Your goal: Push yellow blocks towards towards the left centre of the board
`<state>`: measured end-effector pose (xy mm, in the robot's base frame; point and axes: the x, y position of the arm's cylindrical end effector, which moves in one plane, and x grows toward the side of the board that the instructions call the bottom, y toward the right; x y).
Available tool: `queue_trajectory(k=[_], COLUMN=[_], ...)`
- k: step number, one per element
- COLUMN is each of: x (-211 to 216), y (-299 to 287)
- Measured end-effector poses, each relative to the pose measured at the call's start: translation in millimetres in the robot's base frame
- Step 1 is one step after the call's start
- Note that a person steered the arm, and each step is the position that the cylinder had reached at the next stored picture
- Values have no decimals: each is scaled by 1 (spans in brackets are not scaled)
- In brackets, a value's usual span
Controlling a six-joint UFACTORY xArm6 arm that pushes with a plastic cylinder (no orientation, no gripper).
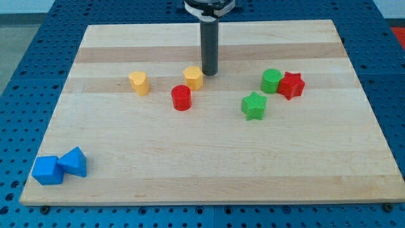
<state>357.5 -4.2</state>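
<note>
We see our arm cut off by the view's top, only its collar and rod showing. The worktop bottom corners run close to the view's bottom edge.

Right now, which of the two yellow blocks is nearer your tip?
The right-hand yellow block, just above the red cylinder; my tip sits right beside it on the view's right. The other yellow block lies well off to the left.

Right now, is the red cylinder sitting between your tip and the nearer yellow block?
No, my tip stands directly at the right of that yellow block, while the red cylinder lies below both.
</note>
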Motion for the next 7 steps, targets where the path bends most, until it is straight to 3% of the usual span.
queue_trajectory(k=[3, 5, 7], x=[17, 34, 33], y=[-54, -26, -52])
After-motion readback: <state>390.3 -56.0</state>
